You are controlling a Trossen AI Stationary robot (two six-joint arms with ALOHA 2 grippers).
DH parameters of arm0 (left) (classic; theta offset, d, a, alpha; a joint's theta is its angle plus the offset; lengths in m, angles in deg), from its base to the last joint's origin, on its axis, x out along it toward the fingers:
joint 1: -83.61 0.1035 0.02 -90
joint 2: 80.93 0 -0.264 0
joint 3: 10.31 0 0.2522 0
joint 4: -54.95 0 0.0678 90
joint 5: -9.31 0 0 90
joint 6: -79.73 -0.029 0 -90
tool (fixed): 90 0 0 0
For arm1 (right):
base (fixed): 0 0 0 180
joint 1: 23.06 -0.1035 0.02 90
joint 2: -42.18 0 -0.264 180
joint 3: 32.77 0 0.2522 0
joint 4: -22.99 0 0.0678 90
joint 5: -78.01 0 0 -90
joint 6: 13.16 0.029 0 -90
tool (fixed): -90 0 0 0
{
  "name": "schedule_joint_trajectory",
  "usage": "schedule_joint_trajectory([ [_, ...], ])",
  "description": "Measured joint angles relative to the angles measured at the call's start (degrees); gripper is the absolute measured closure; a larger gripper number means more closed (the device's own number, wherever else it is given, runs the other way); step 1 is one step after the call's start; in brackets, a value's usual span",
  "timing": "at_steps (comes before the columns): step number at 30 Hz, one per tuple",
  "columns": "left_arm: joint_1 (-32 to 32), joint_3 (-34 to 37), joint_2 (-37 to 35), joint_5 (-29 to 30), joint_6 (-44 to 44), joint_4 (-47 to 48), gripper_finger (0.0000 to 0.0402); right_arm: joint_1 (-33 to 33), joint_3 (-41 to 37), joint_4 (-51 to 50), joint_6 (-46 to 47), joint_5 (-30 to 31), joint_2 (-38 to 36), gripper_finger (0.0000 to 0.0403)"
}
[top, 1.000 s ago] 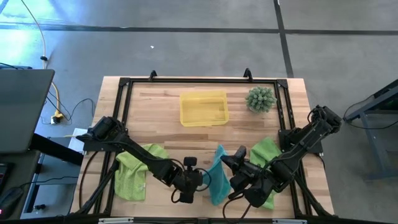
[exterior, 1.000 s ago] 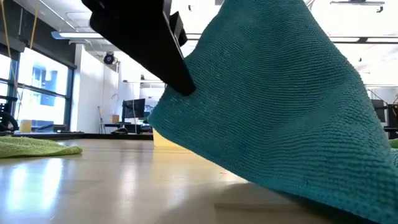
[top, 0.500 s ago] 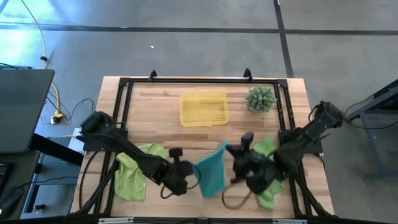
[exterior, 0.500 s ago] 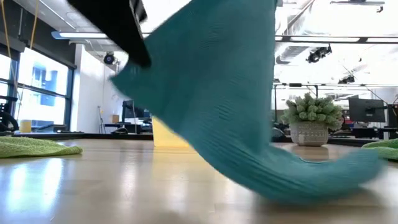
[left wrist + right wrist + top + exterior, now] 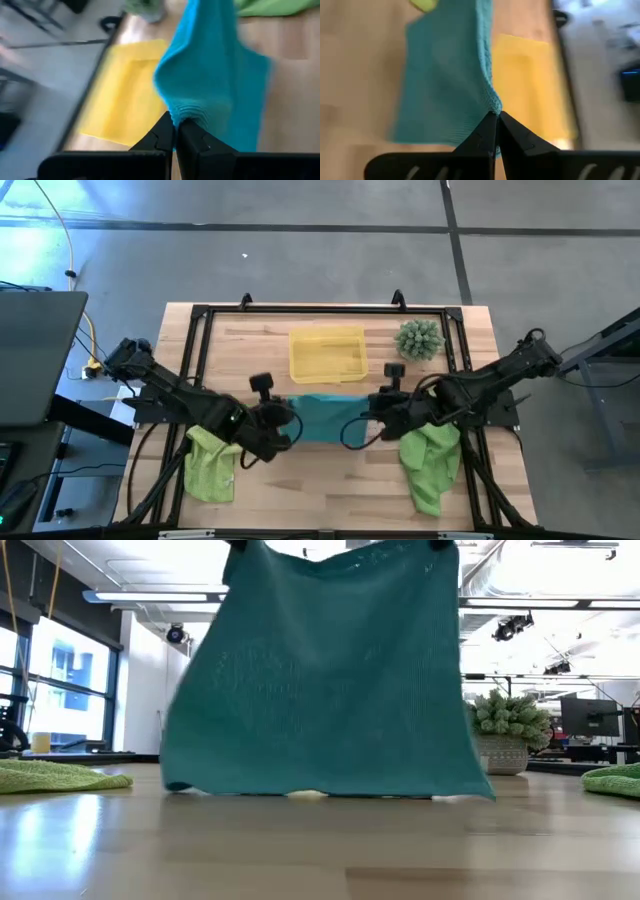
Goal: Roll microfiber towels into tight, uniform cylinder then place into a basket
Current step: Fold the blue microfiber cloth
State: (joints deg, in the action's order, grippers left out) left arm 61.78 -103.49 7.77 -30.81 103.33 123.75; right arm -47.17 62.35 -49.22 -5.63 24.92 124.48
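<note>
Teal towel [image 5: 320, 680] hangs spread between the two arms near mid-table, its lower edge seemingly just brushing the wood, just in front of the yellow basket [image 5: 327, 355]. Left gripper [image 5: 175, 134] and right gripper [image 5: 496, 121] are each pinched tight on a top corner. Spreading is underway; next, lay it flat and wrinkle-free for rolling.

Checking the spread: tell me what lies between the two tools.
High view: the teal towel stretches between the left tool and the right tool, each shut on a top corner; nothing else.
</note>
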Motion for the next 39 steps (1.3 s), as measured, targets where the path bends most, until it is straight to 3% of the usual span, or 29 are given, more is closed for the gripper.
schedule_joint_trajectory([
  [4,3.3,0.0,-0.3,5.7,-3.1,3.0,0.0401,2.0,0.0,-2.4,-1.3,11.9,-0.3,0.0403],
  [7,5.7,0.0,-0.3,8.6,-8.4,3.8,0.0401,4.2,0.0,-2.8,-4.4,15.5,-0.3,0.0403],
  [14,7.5,0.0,-0.3,12.0,-9.5,3.9,0.0402,7.1,0.0,-2.8,-2.8,10.9,-0.3,0.0403],
  [20,1.4,0.0,-0.1,-0.1,-2.0,3.8,0.0402,-0.3,-0.9,-3.2,4.7,8.4,-0.3,0.0403],
  [24,-4.0,0.0,2.5,-6.4,8.6,3.1,0.0402,-6.7,-7.3,0.4,14.8,5.9,-0.3,0.0403],
  [28,-8.3,0.1,8.1,-12.6,13.1,-0.1,0.0401,-11.2,-17.3,13.0,20.6,0.2,-0.2,0.0403],
  [32,-10.9,0.1,14.0,-19.7,14.5,-3.4,0.0401,-13.7,-24.0,28.3,20.7,-6.0,-0.1,0.0403],
  [35,-11.7,-1.4,16.9,-21.3,14.8,-2.2,0.0401,-13.8,-25.2,31.6,19.4,-8.3,-0.1,0.0403],
  [39,-11.1,-4.1,17.8,-18.0,15.2,5.2,0.0401,-11.3,-24.1,30.1,14.5,-6.5,-0.1,0.0403],
])
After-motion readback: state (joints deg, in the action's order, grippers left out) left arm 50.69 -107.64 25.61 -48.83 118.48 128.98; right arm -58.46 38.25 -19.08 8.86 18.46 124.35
